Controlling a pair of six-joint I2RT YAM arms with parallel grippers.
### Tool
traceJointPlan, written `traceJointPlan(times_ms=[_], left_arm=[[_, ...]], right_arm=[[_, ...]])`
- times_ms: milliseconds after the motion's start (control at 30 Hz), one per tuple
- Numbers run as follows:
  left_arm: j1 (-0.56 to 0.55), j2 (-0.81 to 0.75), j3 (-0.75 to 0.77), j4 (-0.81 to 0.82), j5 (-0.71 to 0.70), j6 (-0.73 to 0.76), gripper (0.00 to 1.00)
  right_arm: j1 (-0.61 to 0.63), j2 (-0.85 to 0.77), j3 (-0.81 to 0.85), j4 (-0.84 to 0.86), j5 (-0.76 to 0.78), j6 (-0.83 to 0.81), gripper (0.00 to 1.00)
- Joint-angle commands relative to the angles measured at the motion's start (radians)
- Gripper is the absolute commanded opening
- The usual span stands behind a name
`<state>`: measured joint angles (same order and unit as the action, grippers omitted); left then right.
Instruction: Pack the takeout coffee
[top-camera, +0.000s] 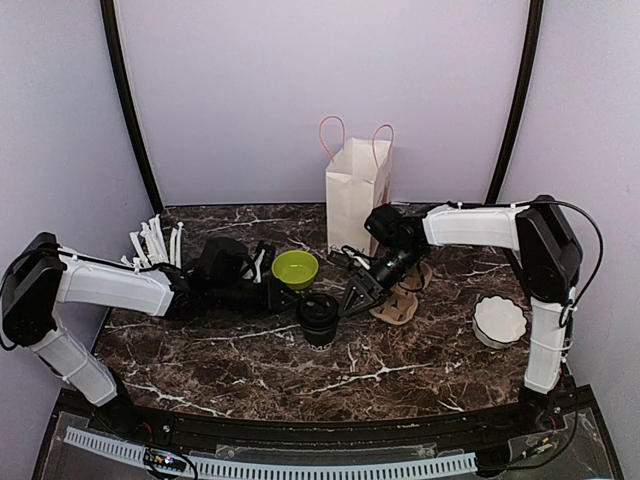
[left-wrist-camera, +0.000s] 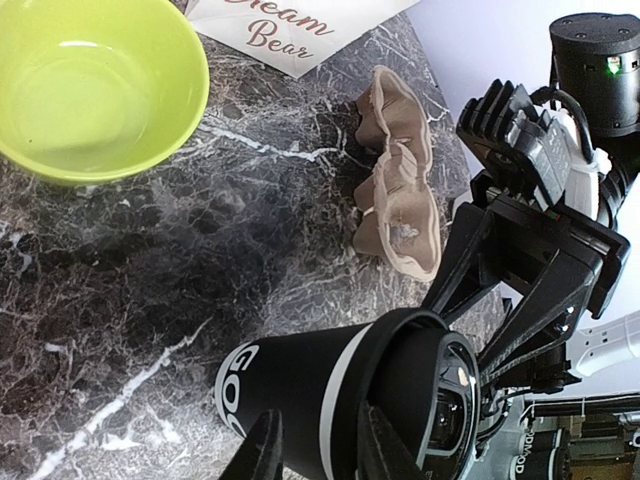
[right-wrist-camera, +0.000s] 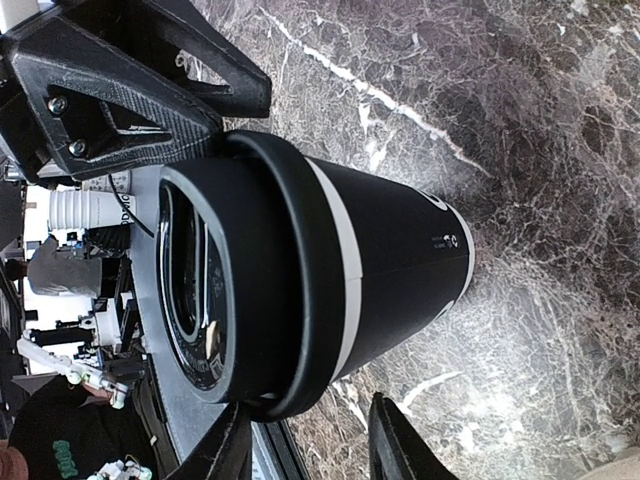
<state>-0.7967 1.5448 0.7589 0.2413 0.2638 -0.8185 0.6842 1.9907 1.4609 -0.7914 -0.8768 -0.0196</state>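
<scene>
The takeout coffee cup (top-camera: 318, 320) stands upright on the marble table, black with a white band, its black lid (top-camera: 318, 306) on top. My left gripper (top-camera: 288, 298) is open at the cup's left side. In the left wrist view its fingers (left-wrist-camera: 262, 450) sit just short of the cup (left-wrist-camera: 300, 390) and lid (left-wrist-camera: 430, 400), not clamping them. My right gripper (top-camera: 352, 295) is open at the cup's right side. In the right wrist view its fingers (right-wrist-camera: 395, 440) stand beside the cup (right-wrist-camera: 400, 260) and lid (right-wrist-camera: 270, 280). Each gripper shows in the other's view, right (left-wrist-camera: 460, 340) and left (right-wrist-camera: 240, 115).
A white paper bag (top-camera: 355, 195) with pink handles stands at the back. A lime-green bowl (top-camera: 296, 268) sits just behind the cup. A beige pulp cup carrier (top-camera: 402, 300) lies under my right arm. A white fluted dish (top-camera: 498, 320) is at the right, white straws (top-camera: 155, 240) at the back left.
</scene>
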Motion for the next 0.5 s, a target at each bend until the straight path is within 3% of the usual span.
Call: traceJointPlan(times_ms=[0,267,467], left_arm=[[-0.011,0.074,-0.089,-0.22,0.002,-0.004,0.28],[-0.064,-0.074,0.044,-0.34,-0.065,0.087,0.35],[-0.11,-0.135,0.119,-0.295,-0.116,0.116,0.45]], right_arm=[[0.009,0.087,-0.013,0.052,0.295,-0.005,0.38],[0.009,-0.046,0.023,0.006,0.149,-0.1,0.39],[0.005,-0.151,0.021,-0.027,0.15,-0.155,0.47]])
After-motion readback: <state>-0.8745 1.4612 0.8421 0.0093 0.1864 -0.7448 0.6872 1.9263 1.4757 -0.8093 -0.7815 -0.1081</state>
